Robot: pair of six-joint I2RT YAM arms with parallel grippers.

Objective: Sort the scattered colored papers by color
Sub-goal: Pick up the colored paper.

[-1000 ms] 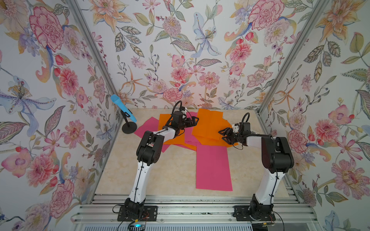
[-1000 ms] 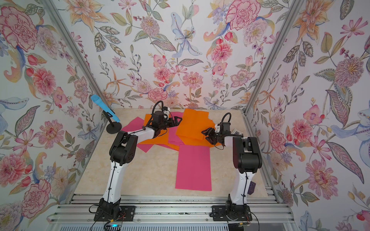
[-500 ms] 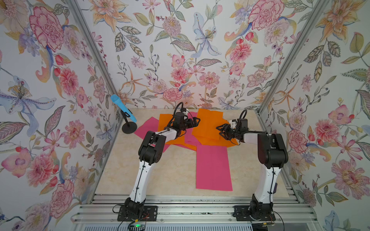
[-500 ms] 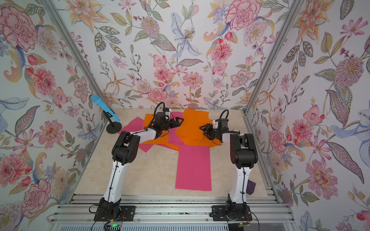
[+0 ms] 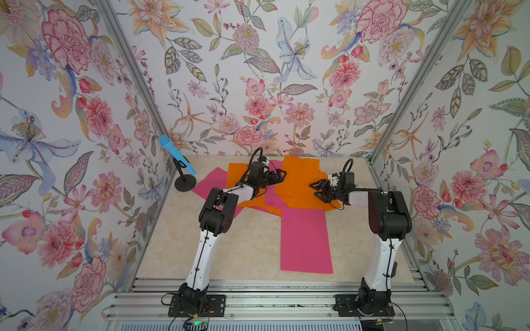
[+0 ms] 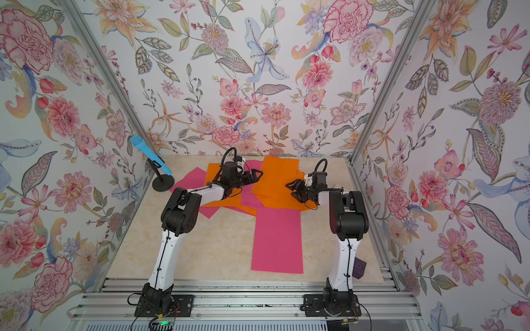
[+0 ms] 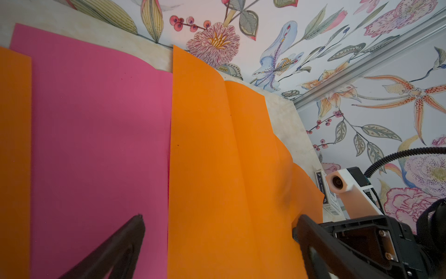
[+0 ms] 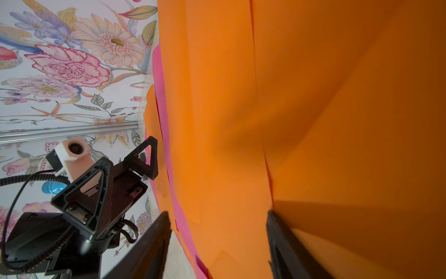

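Note:
Orange and hot pink colored papers lie overlapped at the back of the table. In both top views a large orange sheet (image 5: 299,183) (image 6: 276,183) tops the pile, and another orange sheet (image 5: 236,174) lies under my left arm. One pink sheet (image 5: 305,240) reaches toward the front, and another pink sheet (image 5: 208,184) pokes out at the left. My left gripper (image 5: 282,174) (image 7: 218,221) hovers open over the seam between a pink sheet (image 7: 96,145) and the orange sheet (image 7: 217,157). My right gripper (image 5: 317,189) (image 8: 218,213) is open, low over the buckled orange sheet (image 8: 301,108), with nothing between its fingers.
A blue microphone (image 5: 177,160) on a black round stand sits at the back left corner. A small white printed box (image 7: 324,190) lies by the right wall behind the orange paper. A purple object (image 6: 359,268) rests at the front right. Floral walls close three sides.
My right gripper has shifted slightly left and back over the orange sheet, jaws as wide as before. The left gripper has crept a little to the right. The papers lie as before.

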